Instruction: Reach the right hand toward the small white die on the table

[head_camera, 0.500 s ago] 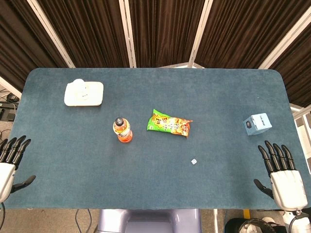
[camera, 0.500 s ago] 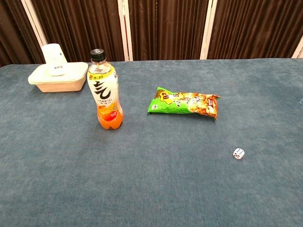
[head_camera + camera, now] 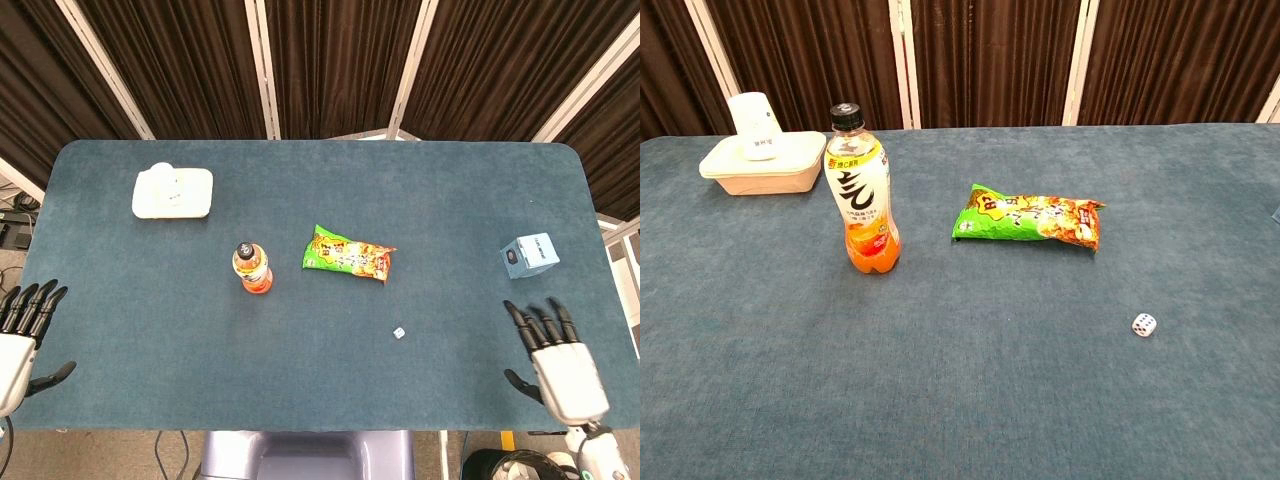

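The small white die (image 3: 398,332) lies on the blue table (image 3: 150,300), near its front edge and a little right of centre; the chest view shows the die (image 3: 1144,324) at the lower right. My right hand (image 3: 558,365) hovers open at the table's front right corner, fingers spread and pointing away from me, well to the right of the die. At the front left corner my left hand (image 3: 20,340) is open too, holding nothing. Neither hand appears in the chest view.
An orange drink bottle (image 3: 253,268) stands left of centre. A green snack bag (image 3: 347,254) lies behind the die. A blue box (image 3: 529,255) sits ahead of my right hand. A white container (image 3: 172,192) is at the back left.
My right hand has shifted left and slightly toward me, nearer the die. The left hand and the objects have not moved.
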Controlling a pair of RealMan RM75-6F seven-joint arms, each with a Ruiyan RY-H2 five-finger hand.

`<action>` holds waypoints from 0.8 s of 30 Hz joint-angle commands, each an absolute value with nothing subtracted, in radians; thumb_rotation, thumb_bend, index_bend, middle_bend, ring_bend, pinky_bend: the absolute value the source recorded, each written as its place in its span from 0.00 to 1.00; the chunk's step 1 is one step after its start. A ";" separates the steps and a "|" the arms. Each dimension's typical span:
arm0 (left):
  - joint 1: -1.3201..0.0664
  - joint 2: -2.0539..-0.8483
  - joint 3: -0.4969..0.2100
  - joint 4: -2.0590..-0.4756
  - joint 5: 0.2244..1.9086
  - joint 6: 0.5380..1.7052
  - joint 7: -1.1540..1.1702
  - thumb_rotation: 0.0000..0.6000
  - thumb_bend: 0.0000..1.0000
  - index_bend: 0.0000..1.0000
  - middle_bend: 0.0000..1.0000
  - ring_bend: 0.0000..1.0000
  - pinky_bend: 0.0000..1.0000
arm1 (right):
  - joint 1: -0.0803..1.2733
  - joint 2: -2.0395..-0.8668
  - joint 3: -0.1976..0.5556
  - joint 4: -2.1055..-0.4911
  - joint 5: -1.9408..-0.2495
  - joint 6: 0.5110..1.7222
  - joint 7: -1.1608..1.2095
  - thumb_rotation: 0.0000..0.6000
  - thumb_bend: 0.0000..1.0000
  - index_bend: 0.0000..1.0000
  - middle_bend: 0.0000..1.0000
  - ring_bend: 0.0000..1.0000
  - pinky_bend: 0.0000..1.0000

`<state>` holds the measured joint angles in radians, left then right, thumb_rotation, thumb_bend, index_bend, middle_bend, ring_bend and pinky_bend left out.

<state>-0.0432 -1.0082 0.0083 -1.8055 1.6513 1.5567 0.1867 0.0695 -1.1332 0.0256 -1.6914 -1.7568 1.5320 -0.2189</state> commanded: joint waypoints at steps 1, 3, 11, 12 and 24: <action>-0.051 -1.016 0.000 -1.810 1.632 1.542 0.199 1.00 0.00 0.00 0.00 0.00 0.00 | 0.187 -1.141 -0.001 -1.681 -1.752 1.312 -0.153 1.00 0.40 0.00 0.81 0.76 0.96; -0.055 -1.021 -0.006 -1.813 1.619 1.535 0.209 1.00 0.00 0.00 0.00 0.00 0.00 | 0.224 -1.148 -0.004 -1.675 -1.749 1.247 -0.141 1.00 0.51 0.00 0.83 0.79 1.00; -0.069 -1.038 -0.020 -1.811 1.568 1.502 0.245 1.00 0.00 0.00 0.00 0.00 0.00 | 0.322 -1.231 -0.002 -1.620 -1.721 1.081 -0.188 1.00 0.65 0.02 0.86 0.81 1.00; -0.070 -1.040 -0.022 -1.809 1.560 1.497 0.246 1.00 0.00 0.00 0.00 0.00 0.00 | 0.330 -1.239 -0.002 -1.614 -1.714 1.066 -0.195 1.00 0.65 0.02 0.86 0.81 1.00; -0.080 -1.057 -0.027 -1.804 1.530 1.478 0.272 1.00 0.00 0.00 0.00 0.00 0.00 | 0.394 -1.329 -0.013 -1.562 -1.673 0.966 -0.260 1.00 0.65 0.03 0.86 0.81 1.00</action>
